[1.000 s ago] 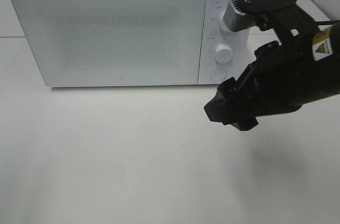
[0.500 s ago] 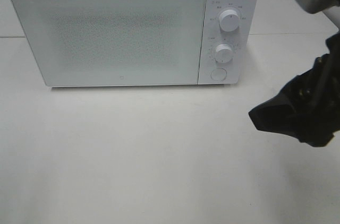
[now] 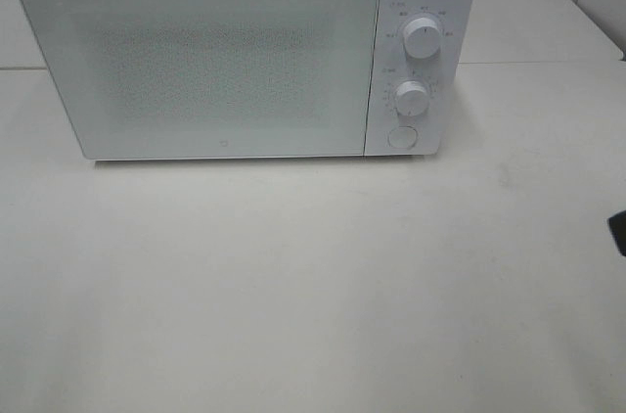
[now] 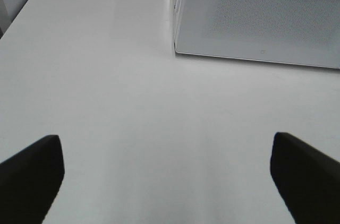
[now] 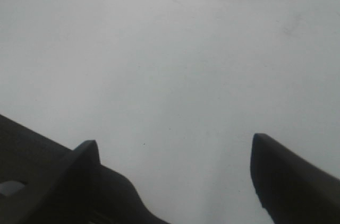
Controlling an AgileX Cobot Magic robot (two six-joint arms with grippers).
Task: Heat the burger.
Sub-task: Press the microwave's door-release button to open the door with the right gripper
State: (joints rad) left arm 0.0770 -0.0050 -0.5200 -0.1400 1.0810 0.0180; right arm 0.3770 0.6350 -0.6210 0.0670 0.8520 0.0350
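Left pincer (image 4: 164, 144) spread wide, nothing between its dark fingers (image 4: 32, 176), hovering over the plain white surface (image 4: 106, 75). Right pincer (image 5: 174, 144) gaping too, empty, above that same surface. Ahead of the left pincer, well apart, stands the white box-shaped microwave oven (image 3: 225, 51), its frosted door shut, with two round white dials (image 3: 422, 38) and a round button (image 3: 400, 137) on its panel. The burger? Out of sight in every view, so I can't tell where it sits.

Ext cam high, facing microwave (image 3: 225, 51) front; wrist cams low over table (image 3: 293, 286), share microwave.
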